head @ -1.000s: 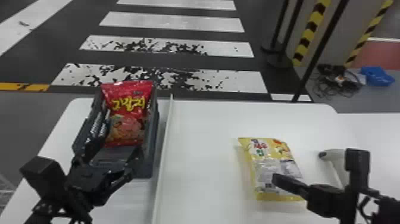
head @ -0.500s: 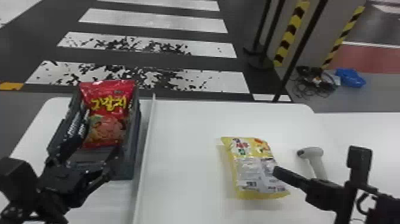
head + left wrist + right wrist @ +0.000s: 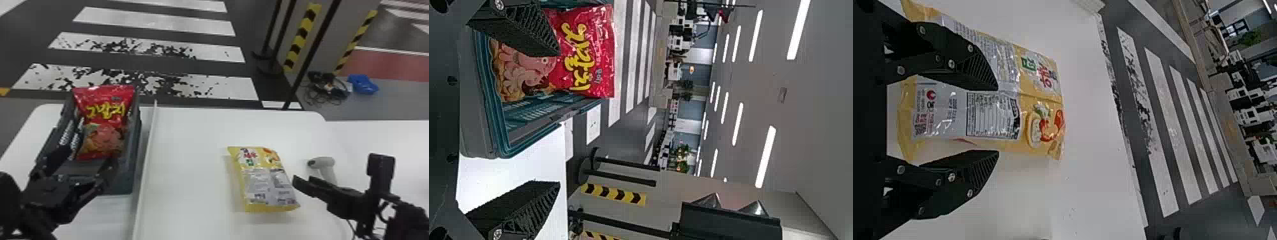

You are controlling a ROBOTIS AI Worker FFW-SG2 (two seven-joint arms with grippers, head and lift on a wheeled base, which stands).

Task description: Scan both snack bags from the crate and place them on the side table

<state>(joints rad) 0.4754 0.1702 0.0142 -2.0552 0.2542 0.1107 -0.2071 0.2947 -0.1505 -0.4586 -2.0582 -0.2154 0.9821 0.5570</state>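
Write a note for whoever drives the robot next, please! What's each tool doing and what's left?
Left tool: open, empty, at the crate.
Right tool: open, empty, by the yellow bag.
Red bag: in the crate.
Yellow bag: on the white table, left of the scanner.
Done: yellow bag is out; I can't tell if it's scanned.
To do: scan the red bag, check the yellow one, finish with both on the side table.
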